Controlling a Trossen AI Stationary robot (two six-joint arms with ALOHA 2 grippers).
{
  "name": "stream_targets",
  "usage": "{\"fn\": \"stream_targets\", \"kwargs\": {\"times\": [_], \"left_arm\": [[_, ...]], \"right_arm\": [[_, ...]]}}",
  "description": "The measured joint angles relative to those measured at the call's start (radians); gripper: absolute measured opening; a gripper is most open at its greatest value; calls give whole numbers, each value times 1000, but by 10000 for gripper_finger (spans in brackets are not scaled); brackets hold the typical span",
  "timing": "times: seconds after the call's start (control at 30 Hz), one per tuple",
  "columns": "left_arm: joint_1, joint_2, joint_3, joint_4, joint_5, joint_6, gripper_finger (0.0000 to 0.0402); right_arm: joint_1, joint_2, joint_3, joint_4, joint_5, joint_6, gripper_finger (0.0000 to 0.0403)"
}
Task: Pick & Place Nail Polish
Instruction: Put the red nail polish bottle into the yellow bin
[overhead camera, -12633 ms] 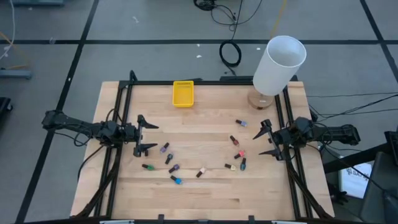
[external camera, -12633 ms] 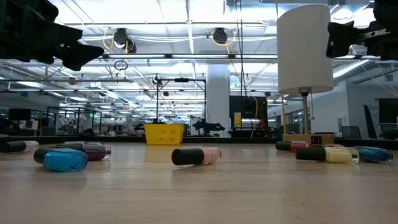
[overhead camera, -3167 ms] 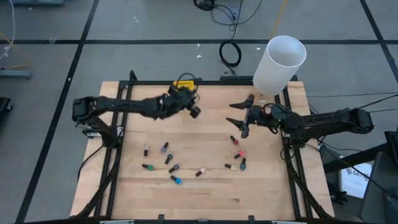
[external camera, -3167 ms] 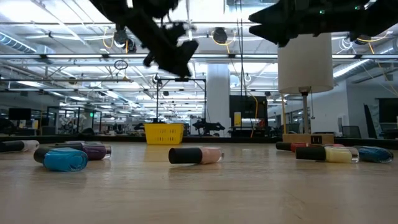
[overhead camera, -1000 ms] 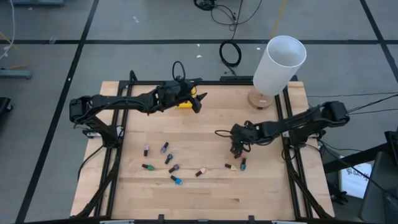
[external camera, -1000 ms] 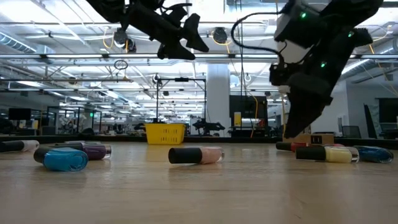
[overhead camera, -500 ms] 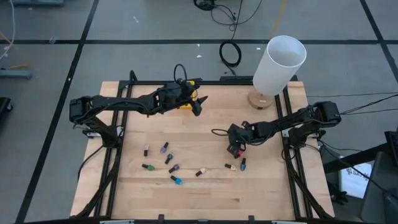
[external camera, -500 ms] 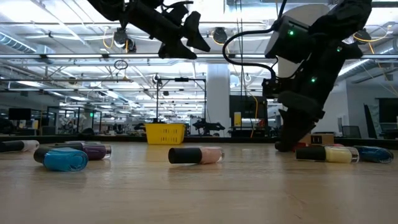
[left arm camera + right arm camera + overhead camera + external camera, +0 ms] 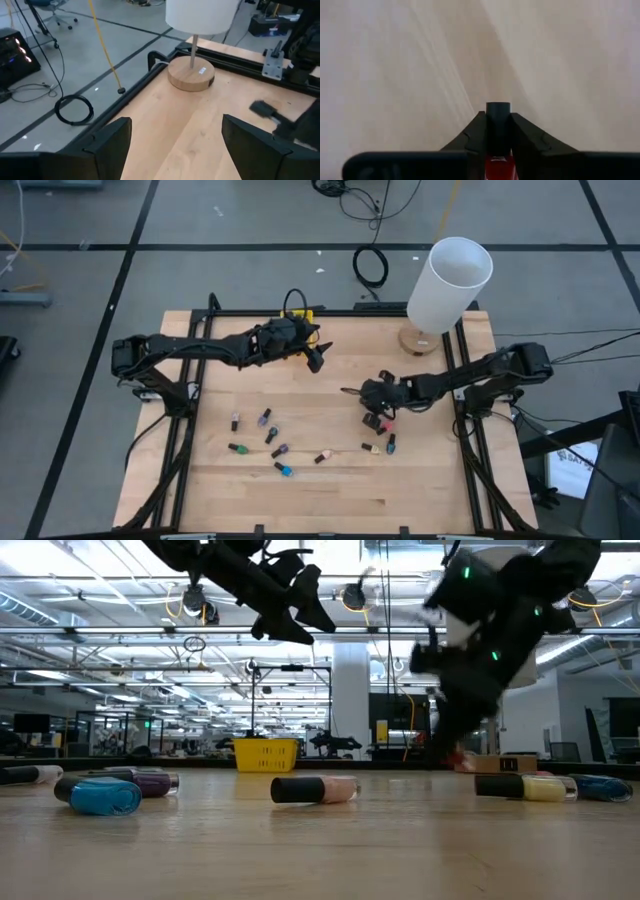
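The right gripper [image 9: 498, 134] is clamping a red bottle [image 9: 498, 162]; the left gripper [image 9: 172, 145] is hanging spread wide above the worktop [image 9: 340, 480].

Count, present state:
- small dark-capped glass nail polish bottles [image 9: 284, 470] lying loose: ten visible
- red nail polish bottle [image 9: 498, 162] clamped in the right gripper [image 9: 498, 119]: one
- small yellow rectangular plastic bin [image 9: 265, 753]: one
- white-shaded lamp on a round wooden base [image 9: 448, 280]: one
- dark robot arms [image 9: 200, 348]: two
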Motion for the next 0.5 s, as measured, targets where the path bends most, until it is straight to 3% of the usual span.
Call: {"fn": "stream_targets", "kwargs": {"times": [0.17, 0.33, 0.4, 0.5], "left_arm": [[-38, 0, -54, 84, 3, 38, 281], [-57, 0, -200, 362, 23, 40, 269], [-65, 0, -261, 488, 68, 35, 267], [-83, 1, -324, 652, 167, 40, 268]], "right_arm": [[0, -152, 0, 115, 112, -178, 49], [-4, -288, -27, 297, 229, -356, 49], [-15, -318, -61, 441, 193, -419, 49], [-51, -326, -115, 646, 40, -450, 49]]}}
